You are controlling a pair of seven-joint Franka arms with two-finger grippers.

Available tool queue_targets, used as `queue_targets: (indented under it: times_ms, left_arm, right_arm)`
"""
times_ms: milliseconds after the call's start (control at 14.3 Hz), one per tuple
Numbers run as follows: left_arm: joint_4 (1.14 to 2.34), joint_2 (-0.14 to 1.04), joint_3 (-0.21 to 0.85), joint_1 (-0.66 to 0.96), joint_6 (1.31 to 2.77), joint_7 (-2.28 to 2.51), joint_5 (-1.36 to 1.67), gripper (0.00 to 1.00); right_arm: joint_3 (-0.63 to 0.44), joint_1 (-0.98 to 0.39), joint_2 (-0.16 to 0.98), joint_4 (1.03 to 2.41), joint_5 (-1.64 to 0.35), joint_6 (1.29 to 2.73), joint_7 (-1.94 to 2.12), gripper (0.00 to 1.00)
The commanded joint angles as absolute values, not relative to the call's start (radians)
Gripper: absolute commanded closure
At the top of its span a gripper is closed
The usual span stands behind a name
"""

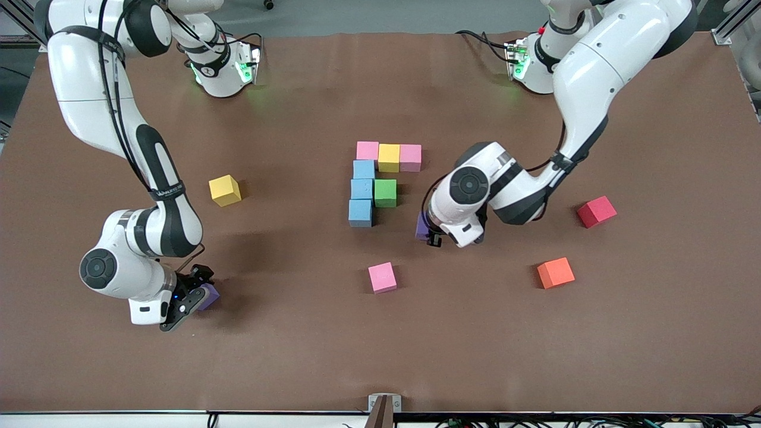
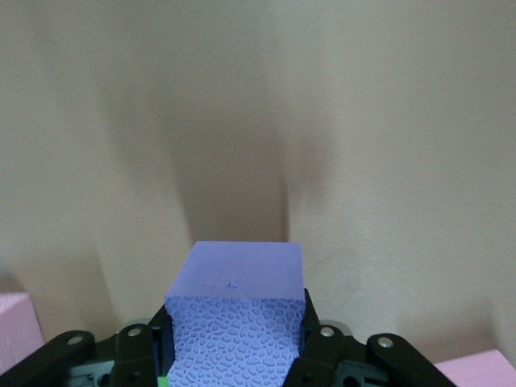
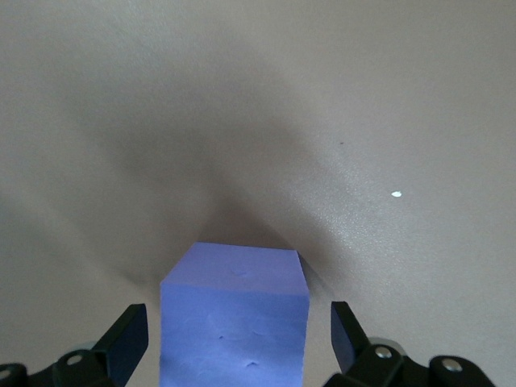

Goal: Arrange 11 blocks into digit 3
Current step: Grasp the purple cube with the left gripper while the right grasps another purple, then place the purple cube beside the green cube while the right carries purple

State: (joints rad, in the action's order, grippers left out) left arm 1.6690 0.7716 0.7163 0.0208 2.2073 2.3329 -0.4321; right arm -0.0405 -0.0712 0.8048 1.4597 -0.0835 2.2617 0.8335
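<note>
Seven blocks form the partial digit 3: a top bar (pink, yellow, pink), three blue down the column, green beside it. The left gripper is clamped on a purple block near the figure. The right gripper straddles another purple block, fingers apart. Pink block, orange block and a spare yellow block lie loose
</note>
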Motion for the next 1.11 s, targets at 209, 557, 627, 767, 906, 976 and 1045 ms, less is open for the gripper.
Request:
queue_targets:
  times_ms: [209,557,627,767,906,976,1045]
  left_arm:
    - [1.83,0.693,0.744,0.003,2.307,2.613,-0.429,0.8]
    - [1.933,0.634,0.744,0.017,2.376,2.654,-0.434,0.8]
    - [1.934,0.634,0.744,0.029,2.376,2.655,-0.451,0.8]
    - [1.937,0.644,0.744,0.04,2.376,2.663,-0.492,0.8]
    - [1.937,0.649,0.744,0.043,2.376,2.672,-0.502,0.79]
    - [1.937,0.653,0.744,0.049,2.376,2.672,-0.505,0.79]
    - [1.937,0.657,0.744,0.052,2.376,2.674,-0.505,0.79]
  right_arm:
    - [-0.025,-0.069,0.801,1.463,-0.084,2.263,0.845,0.77]
    - [-0.028,-0.127,0.767,1.421,-0.086,2.14,0.767,0.85]
    - [-0.026,-0.144,0.747,1.41,-0.087,2.093,0.718,0.85]
    - [-0.026,-0.188,0.729,1.399,-0.087,2.021,0.594,0.85]
    - [-0.025,-0.238,0.709,1.396,-0.087,1.984,0.459,0.85]
    - [-0.023,-0.265,0.709,1.396,-0.087,1.979,0.396,0.85]
    - [-0.023,-0.303,0.709,1.396,-0.087,1.979,0.312,0.85]
